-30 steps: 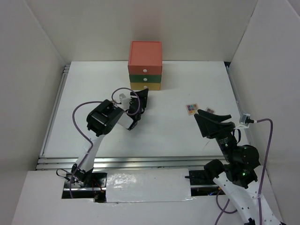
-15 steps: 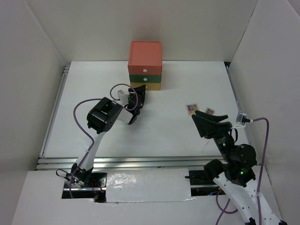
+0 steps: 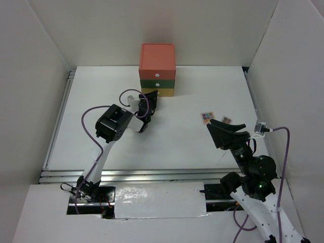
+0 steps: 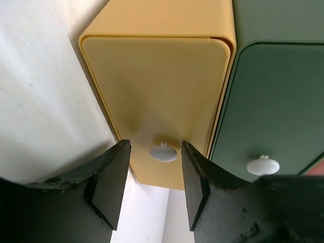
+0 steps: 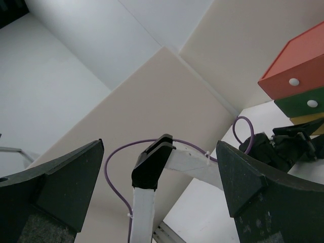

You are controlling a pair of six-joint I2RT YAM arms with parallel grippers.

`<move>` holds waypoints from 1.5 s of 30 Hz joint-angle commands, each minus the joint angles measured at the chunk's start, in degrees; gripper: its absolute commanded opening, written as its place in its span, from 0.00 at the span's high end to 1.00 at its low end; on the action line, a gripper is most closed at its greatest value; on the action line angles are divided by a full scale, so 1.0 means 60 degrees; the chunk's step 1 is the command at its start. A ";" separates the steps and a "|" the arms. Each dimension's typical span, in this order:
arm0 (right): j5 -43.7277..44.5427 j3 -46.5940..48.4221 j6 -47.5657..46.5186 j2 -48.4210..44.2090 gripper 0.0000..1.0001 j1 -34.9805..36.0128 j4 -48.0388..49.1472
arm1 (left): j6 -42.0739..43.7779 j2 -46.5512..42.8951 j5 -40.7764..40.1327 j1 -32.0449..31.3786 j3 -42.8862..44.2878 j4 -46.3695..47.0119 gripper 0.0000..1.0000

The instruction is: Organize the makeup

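Jaws apart on L gripper point(image 4: 154, 150): I'm straddling white round knob point(image 4: 163, 153) of yellow plastic drawer point(image 4: 157, 86). R gripper point(image 5: 160, 174) gaping, empty. Multicolour rectangular palette point(image 3: 206, 117) unsorted; barely started.

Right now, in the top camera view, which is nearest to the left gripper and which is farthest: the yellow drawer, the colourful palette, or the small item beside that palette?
1. Yellow drawer: directly in front of the left gripper, whose jaws are open.
2. Colourful palette: well off to the right.
3. Small item: farther right still.
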 commanded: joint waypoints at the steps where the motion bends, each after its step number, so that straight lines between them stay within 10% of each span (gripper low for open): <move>1: -0.0127 -0.0051 -0.0052 0.0150 0.00 0.0086 0.0597 | 0.0232 0.0417 0.0133 0.0045 -0.0083 0.0073 0.42; 28: -0.0215 -0.0139 -0.0023 0.0150 0.02 0.0071 0.0685 | 0.0642 0.0359 0.0382 0.0045 -0.0039 0.0528 0.82; 45: -0.0230 -0.0154 0.0006 -0.0011 0.03 0.0086 0.0700 | 0.0877 -0.0886 0.0251 -0.0612 -0.2204 0.2167 0.89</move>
